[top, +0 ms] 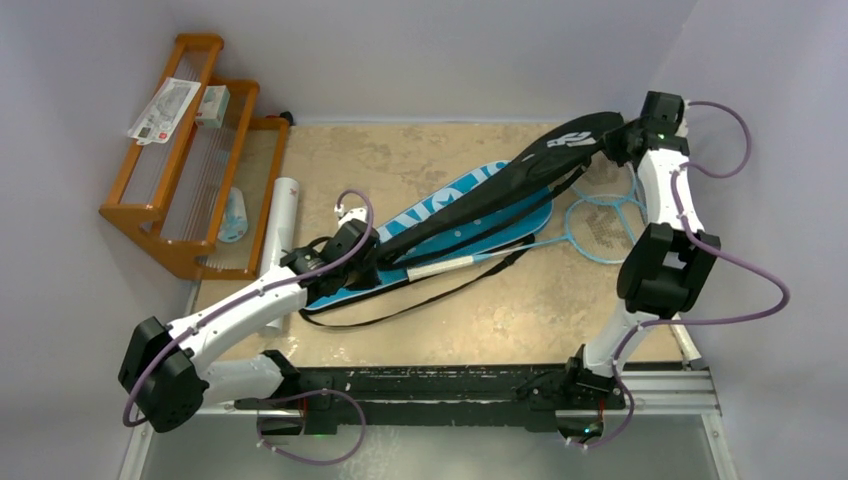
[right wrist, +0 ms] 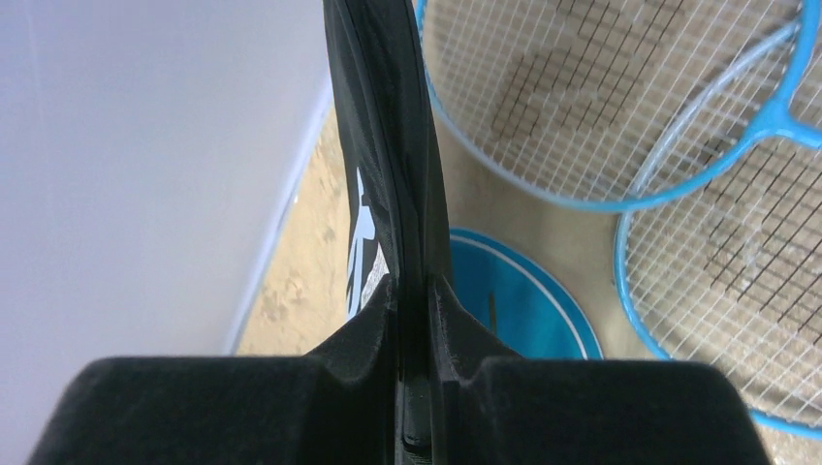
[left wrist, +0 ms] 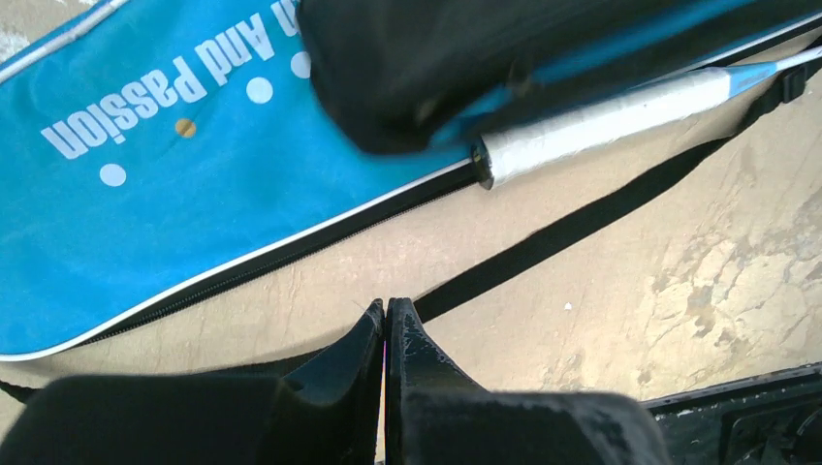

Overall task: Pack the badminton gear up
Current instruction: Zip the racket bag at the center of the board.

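My right gripper (top: 612, 138) (right wrist: 412, 281) is shut on the rim of the black cover (top: 500, 185) (right wrist: 388, 145) and holds its wide end up at the far right. The cover slants down to its narrow end (left wrist: 407, 77) over the blue cover (top: 470, 215) (left wrist: 155, 194), which lies flat mid-table. A white racket handle (top: 440, 268) (left wrist: 601, 121) pokes out by that narrow end. My left gripper (top: 368, 272) (left wrist: 386, 310) is shut with nothing between its fingers, just above the black strap (left wrist: 582, 218). Two light-blue racket heads (top: 600, 215) (right wrist: 620, 87) lie under the right arm. The white tube (top: 280, 225) lies at the left.
The orange wooden rack (top: 190, 150) stands at the far left with packets on its top shelf. The black strap (top: 440, 290) loops across the table in front of the blue cover. Walls close in the back and right sides.
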Tool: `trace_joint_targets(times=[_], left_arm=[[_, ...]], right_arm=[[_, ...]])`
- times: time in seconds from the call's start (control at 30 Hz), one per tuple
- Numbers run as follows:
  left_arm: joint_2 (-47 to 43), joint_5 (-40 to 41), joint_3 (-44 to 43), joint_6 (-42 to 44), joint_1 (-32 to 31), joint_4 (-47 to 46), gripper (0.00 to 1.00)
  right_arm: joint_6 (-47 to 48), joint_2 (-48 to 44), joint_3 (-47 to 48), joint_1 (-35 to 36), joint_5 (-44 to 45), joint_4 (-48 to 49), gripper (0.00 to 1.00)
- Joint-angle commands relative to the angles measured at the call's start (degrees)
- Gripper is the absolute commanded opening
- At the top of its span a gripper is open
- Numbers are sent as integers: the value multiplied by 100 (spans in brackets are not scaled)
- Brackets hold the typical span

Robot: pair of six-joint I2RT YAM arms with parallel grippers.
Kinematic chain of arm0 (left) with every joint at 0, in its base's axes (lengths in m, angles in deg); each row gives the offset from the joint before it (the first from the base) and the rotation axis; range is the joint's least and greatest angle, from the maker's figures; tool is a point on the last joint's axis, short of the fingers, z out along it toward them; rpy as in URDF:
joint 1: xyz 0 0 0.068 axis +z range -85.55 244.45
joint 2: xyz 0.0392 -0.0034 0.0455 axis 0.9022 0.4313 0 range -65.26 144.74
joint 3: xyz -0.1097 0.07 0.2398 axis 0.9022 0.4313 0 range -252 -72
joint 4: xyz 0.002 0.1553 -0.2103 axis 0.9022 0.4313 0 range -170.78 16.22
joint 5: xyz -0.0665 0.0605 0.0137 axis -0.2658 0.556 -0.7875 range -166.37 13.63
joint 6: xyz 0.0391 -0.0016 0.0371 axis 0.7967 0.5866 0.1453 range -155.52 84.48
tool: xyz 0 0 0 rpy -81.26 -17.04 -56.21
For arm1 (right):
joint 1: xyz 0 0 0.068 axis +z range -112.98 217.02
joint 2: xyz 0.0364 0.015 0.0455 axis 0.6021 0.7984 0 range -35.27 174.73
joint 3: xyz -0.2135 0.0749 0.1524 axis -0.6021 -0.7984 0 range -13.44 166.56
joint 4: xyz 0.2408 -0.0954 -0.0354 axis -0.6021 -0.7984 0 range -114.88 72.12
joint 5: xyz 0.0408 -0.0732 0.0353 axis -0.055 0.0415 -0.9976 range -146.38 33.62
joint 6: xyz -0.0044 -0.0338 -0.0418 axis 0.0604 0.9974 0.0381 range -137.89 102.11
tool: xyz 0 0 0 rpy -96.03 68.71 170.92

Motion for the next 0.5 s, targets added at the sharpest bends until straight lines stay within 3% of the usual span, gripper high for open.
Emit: trace_joint_targets(times=[0.0,0.23,0.33,0.47], left_arm=[[-97,-325,166,-5,141,109,0],[6,-589,388,151,208,-534,1],[-40,-457,385,304,214,-881,15],[33,-14,370,347,223,-1295,33]], right_arm=[[-365,113,641,-123,193,83,1],[9,-139,361,-108,-31,663,4],[-97,-458,-224,-115,-487,1037,8],[155,-632,-315,-121,-751,1172,16]])
